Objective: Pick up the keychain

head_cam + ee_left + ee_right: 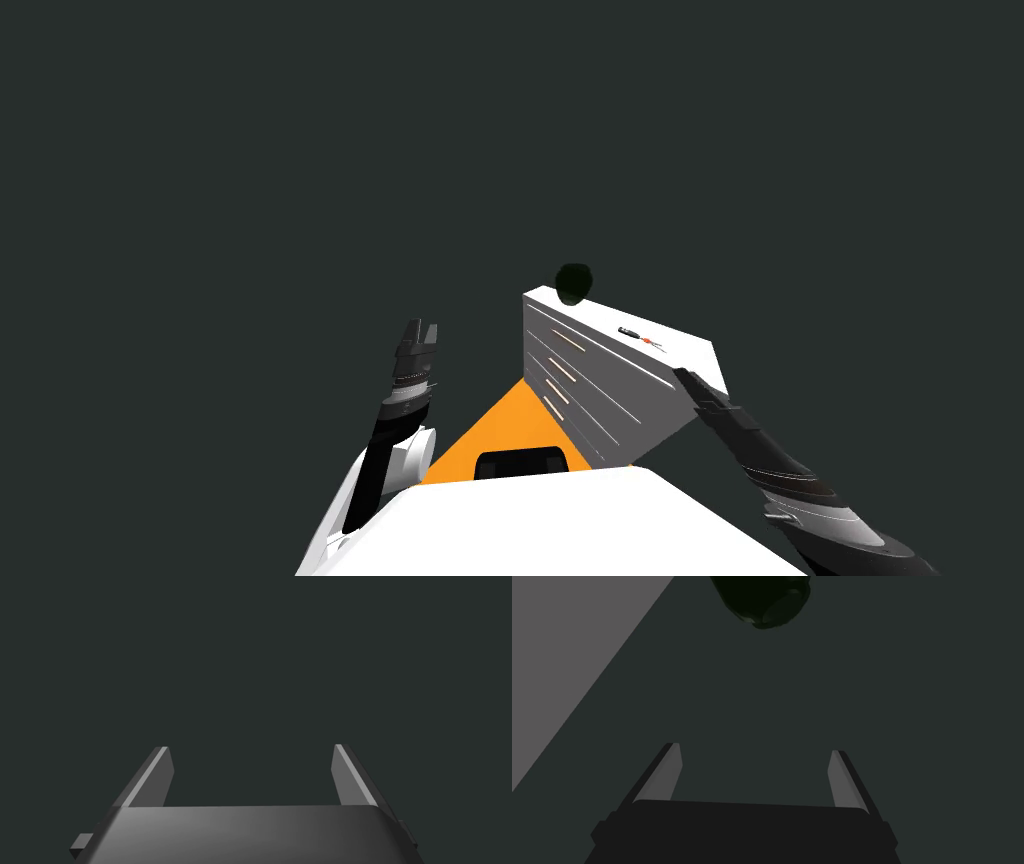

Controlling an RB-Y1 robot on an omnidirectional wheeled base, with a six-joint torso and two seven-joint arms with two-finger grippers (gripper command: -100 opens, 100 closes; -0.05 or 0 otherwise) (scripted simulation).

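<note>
Spread fingers [150,778] are being shown on the left gripper [252,748], with nothing between them. The right gripper's [754,748] two fingers [662,773] are likewise being held apart and empty.

One keychain [640,338], small and dark with a red part, is being carried on the white top of one drawer unit [610,395], near its front edge. One dark green rounded object [573,283] is sitting at the unit's far corner, well apart from the keychain. One strip of orange floor [500,435] is being seen beside the unit.

Two arms are being held forward. The left gripper [418,335] is being held out left of the unit, well apart from it. The right gripper [688,378] is being held out in front, still well short of the keychain, and is being pointed towards the green object [762,601], with a flat grey surface [562,651] to one side.
</note>
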